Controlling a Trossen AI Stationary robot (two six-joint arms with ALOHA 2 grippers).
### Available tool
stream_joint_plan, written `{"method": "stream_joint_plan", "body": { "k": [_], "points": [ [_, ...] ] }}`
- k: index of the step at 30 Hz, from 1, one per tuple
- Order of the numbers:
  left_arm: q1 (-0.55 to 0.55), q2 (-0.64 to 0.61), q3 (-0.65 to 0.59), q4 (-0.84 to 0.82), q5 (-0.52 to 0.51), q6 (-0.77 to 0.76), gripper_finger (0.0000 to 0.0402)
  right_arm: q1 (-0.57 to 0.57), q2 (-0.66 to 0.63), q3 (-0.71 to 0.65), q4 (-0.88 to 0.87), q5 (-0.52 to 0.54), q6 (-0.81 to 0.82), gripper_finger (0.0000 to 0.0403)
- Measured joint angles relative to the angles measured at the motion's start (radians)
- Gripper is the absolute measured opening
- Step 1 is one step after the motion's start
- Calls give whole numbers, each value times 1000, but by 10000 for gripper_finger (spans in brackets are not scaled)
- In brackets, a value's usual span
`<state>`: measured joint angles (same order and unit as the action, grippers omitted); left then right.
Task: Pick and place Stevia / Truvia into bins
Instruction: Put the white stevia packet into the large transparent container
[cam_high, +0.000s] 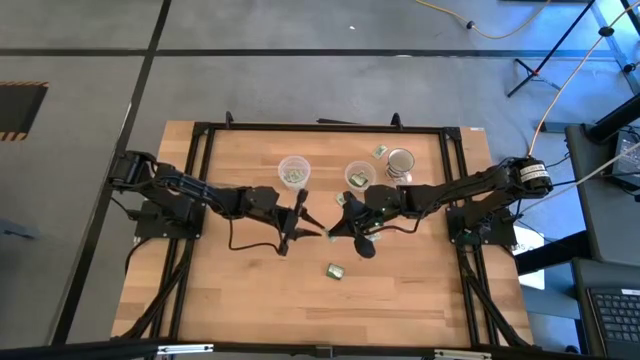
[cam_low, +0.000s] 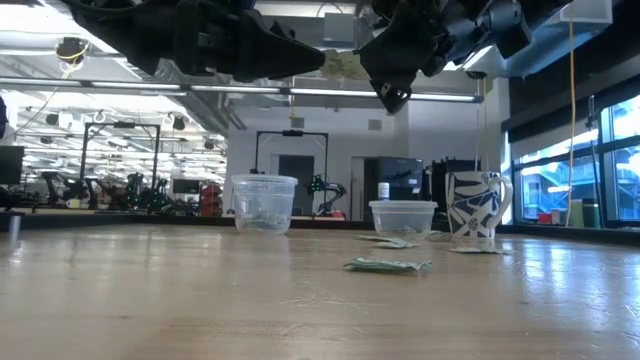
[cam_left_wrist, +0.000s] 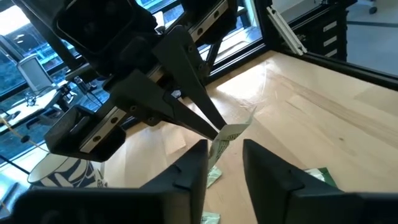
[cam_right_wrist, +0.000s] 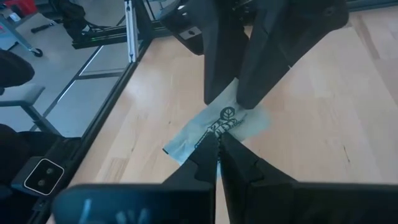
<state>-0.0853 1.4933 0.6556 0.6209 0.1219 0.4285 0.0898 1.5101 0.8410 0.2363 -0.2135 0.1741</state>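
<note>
A green-and-white sachet (cam_right_wrist: 227, 124) hangs in the air over the middle of the table, between my two grippers. My right gripper (cam_right_wrist: 217, 149) is shut on it and comes from the table's right. My left gripper (cam_left_wrist: 224, 168) is open and comes from the left. Its fingers stand on either side of the sachet's other end (cam_left_wrist: 227, 135); I cannot tell whether they touch it. Both grippers meet high above the table in the low view, around the sachet (cam_low: 343, 65). Two clear cups (cam_high: 294, 172) (cam_high: 359, 177) stand on the far half, each holding sachets. My right gripper pinches the sachet's near long edge (cam_right_wrist: 214, 138) between its two fingertips. The fingers come from the table's right. The sachet is lifted clear of the table and sticks out past the fingertips toward my left gripper.
A blue-and-white mug (cam_high: 401, 162) stands right of the cups. Loose sachets lie on the table: one toward the near side (cam_high: 335, 270), one by the right cup (cam_high: 341, 199), one at the far edge (cam_high: 380, 151). A black frame rims the table.
</note>
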Motion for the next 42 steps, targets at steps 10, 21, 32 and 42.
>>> {"method": "stream_joint_plan", "body": {
  "k": [10,21,32,42],
  "points": [
    [3,0,0,5,-2,-5,5,0,0,0,0,-1,-2,12],
    [3,0,0,0,-1,-18,2,1,-1,0,6,22,-4,128],
    [34,-115,0,-243,-387,-42,2,-12,-37,1,-248,177,84,200],
    [226,-160,0,-494,-620,-104,2,-15,-27,0,-314,194,65,201]
  ]
}}
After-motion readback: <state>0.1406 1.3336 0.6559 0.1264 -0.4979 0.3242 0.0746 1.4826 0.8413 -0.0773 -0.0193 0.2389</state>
